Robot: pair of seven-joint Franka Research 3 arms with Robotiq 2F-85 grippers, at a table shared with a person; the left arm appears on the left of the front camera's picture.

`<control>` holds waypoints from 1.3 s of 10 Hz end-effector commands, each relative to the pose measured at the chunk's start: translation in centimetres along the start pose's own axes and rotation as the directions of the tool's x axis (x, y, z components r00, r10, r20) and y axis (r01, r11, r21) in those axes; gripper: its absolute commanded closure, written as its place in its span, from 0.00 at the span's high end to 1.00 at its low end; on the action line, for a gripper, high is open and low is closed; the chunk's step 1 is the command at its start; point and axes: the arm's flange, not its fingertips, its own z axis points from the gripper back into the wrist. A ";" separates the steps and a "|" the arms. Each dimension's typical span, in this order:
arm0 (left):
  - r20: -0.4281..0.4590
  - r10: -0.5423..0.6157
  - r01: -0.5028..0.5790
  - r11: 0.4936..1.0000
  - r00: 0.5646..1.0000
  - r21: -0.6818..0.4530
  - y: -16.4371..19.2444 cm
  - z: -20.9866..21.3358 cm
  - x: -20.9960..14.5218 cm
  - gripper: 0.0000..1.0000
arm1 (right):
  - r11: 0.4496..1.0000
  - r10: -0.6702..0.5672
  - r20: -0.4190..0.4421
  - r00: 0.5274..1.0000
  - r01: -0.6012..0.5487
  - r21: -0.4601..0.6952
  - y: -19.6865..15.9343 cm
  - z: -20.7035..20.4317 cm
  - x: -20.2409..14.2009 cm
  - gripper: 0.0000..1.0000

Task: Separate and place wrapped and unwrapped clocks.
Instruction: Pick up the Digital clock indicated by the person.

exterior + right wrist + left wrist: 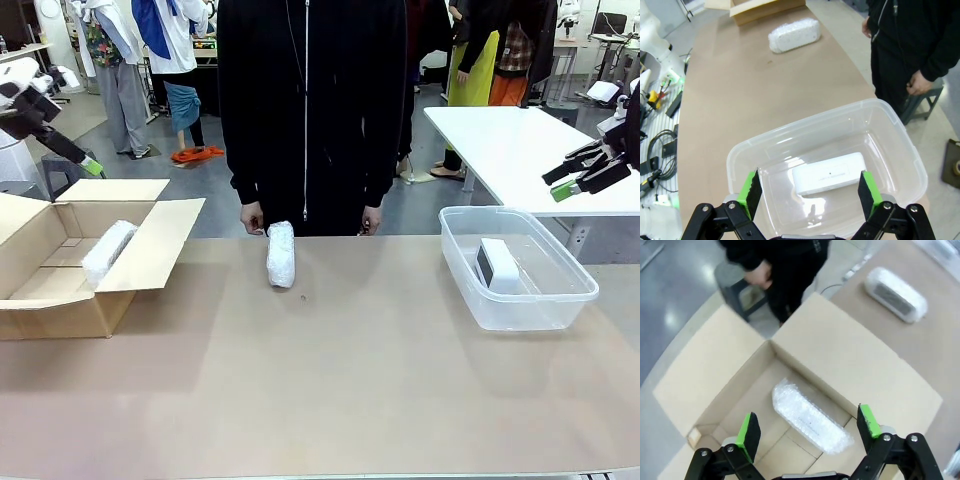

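Front view: loose wrapped clock (pixel 281 254) lying on table (pixel 350 380), near the person's hands. Probably light and squashy; best pinched across its narrow middle.
Left wrist view: left gripper (pixel 807 427), fingers spread, over cardboard box (pixel 830 340) holding boxed wrapped clock (pixel 810 417).
Right wrist view: right gripper (pixel 810 192), fingers spread, over clear tub (pixel 912 150) holding bare clock (pixel 830 173). Its shell looks hard and slick.

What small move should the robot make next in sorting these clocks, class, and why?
Probably move the open left gripper toward the wrapped clock on the table. It alone lies unsorted; another wrapped clock lies in the cardboard box, and the bare clock in the clear bin.
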 end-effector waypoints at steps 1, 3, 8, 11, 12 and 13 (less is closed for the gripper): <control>0.044 -0.096 0.101 0.987 0.994 -0.122 1.0 1.9 -2.5 1.00 | 1.000 -0.006 -0.005 1.000 0.006 -0.010 0.1 -0.2 0.1 1.00; 0.051 -0.200 0.206 0.966 0.978 -0.155 1.9 2.4 -3.9 1.00 | 1.000 -0.006 -0.005 1.000 0.006 -0.010 0.1 -0.2 0.1 1.00; 0.272 -0.350 0.399 0.905 0.896 -0.148 3.4 3.1 -5.5 1.00 | 1.000 -0.006 -0.005 1.000 0.006 -0.010 0.1 -0.2 0.1 1.00; 0.428 -0.361 0.460 0.875 0.829 -0.153 3.6 2.8 -6.1 1.00 | 1.000 -0.006 -0.005 1.000 0.006 -0.010 0.1 -0.2 0.1 1.00; 0.432 -0.376 0.481 0.861 0.820 -0.164 3.3 2.5 -5.6 1.00 | 1.000 -0.006 -0.005 1.000 0.006 -0.010 0.1 -0.2 0.1 1.00; 0.430 -0.385 0.500 0.844 0.817 -0.195 3.4 2.2 -5.3 1.00 | 1.000 -0.006 -0.005 1.000 0.006 -0.010 0.1 -0.2 0.1 1.00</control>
